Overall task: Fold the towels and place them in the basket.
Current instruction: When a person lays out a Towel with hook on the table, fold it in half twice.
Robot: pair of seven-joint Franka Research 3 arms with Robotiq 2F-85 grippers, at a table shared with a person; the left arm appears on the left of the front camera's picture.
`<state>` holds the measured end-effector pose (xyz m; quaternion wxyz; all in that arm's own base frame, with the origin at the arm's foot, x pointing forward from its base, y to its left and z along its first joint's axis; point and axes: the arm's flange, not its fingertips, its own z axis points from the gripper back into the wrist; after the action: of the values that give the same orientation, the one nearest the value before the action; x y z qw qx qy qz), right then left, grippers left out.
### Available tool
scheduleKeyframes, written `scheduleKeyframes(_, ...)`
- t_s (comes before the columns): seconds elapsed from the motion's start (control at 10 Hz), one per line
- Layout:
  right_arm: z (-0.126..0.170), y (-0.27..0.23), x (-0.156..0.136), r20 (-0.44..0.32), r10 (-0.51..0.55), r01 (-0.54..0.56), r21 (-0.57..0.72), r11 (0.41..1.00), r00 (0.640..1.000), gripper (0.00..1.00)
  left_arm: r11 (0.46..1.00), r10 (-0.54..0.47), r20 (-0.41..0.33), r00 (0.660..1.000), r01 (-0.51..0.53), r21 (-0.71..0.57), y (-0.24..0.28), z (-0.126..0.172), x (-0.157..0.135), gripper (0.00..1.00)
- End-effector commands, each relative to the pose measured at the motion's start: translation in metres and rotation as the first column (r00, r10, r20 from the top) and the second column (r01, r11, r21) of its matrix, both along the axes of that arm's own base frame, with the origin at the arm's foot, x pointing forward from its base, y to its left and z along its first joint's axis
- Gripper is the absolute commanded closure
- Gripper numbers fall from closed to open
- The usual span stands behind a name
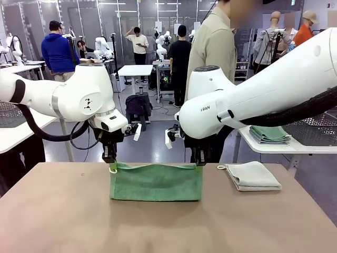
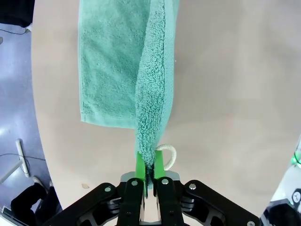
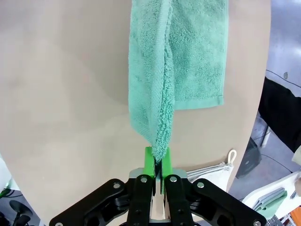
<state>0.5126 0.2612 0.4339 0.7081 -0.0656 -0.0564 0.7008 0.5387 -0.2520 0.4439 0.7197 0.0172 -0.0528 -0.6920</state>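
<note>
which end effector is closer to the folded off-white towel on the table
Right. The right end effector pinches the corner of the green towel nearest the off-white towel; the left end effector pinches the far corner, across the green towel.

The left gripper (image 2: 150, 165) rises from the bottom edge, its green pads (image 2: 140, 162) pressed tight together on a bunched corner of the green towel (image 2: 117, 70). A small cream loop (image 2: 170, 153) curls out just beside the pads. From the grip, a thick fold of the towel runs up to the top edge, while a flat layer spreads out on the tan table (image 2: 235, 94), close to the table's edge. Beyond that edge lies grey floor (image 2: 14, 94) with a thin cable (image 2: 19, 157).
</note>
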Motion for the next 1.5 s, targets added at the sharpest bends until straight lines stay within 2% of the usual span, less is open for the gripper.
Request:
scheduleKeyframes(0.0, 0.0, 0.001, -0.001, 0.001, -0.002, 0.002, -0.001, 1.0, 1.0, 0.93, 0.999, -0.008, -0.019, 1.0, 0.009, 0.038, -0.003, 0.003, 0.001, 0.92)
scheduleKeyframes(0.1, 0.0, 0.001, -0.001, 0.001, -0.002, 0.002, -0.001, 1.0, 1.0, 0.93, 1.0, 0.0, 0.0, 1.0, 0.0, 0.0, 0.0, 0.0, 0.0, 0.92)
scheduleKeyframes(0.6, 0.0, 0.002, -0.001, -0.001, 0.005, -0.005, 0.0, 1.0, 1.0, 0.93, 1.0, -0.003, -0.006, 1.0, 0.003, 0.001, -0.002, 0.0, 0.0, 0.92)
scheduleKeyframes(0.9, -0.024, 0.007, 0.017, -0.02, 0.017, -0.017, 0.015, 1.0, 1.0, 0.93, 1.0, 0.003, -0.058, 0.998, -0.003, -0.002, 0.005, -0.015, 0.011, 0.92)
scheduleKeyframes(1.4, -0.04, 0.013, 0.045, 0.0, 0.012, -0.012, 0.0, 1.0, 1.0, 0.93, 1.0, -0.016, -0.1, 0.995, 0.015, -0.007, 0.01, -0.032, 0.046, 0.92)
